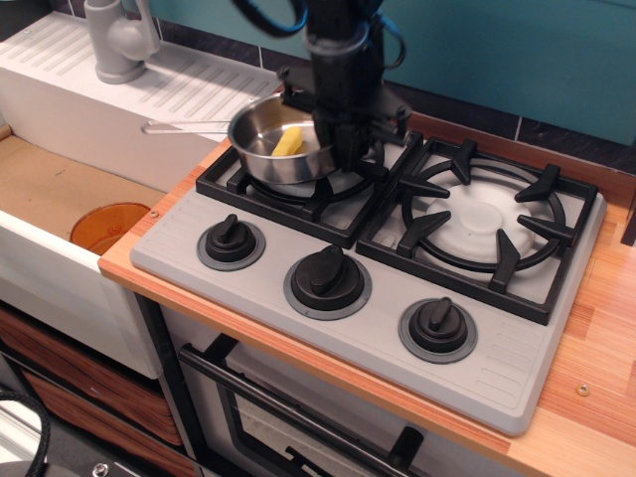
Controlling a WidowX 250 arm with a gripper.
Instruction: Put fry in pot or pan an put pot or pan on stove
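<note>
The shiny steel pan [260, 132] sits on the back of the left burner grate [260, 192] of the grey stove [497, 363]. Its wire handle [184, 126] points left over the white drainboard. The yellow fry [288, 141] lies inside the pan. My gripper [343, 151] comes down from above at the pan's right rim, with its fingers close together on the rim. The rim under the fingers is hidden.
The right burner grate [487, 224] is bare. Three black knobs [327, 278] line the stove's front. A round orange dish [109, 227] lies in the sink at left. A grey faucet [119, 40] stands at the back left. Wooden counter [596, 338] runs along the right.
</note>
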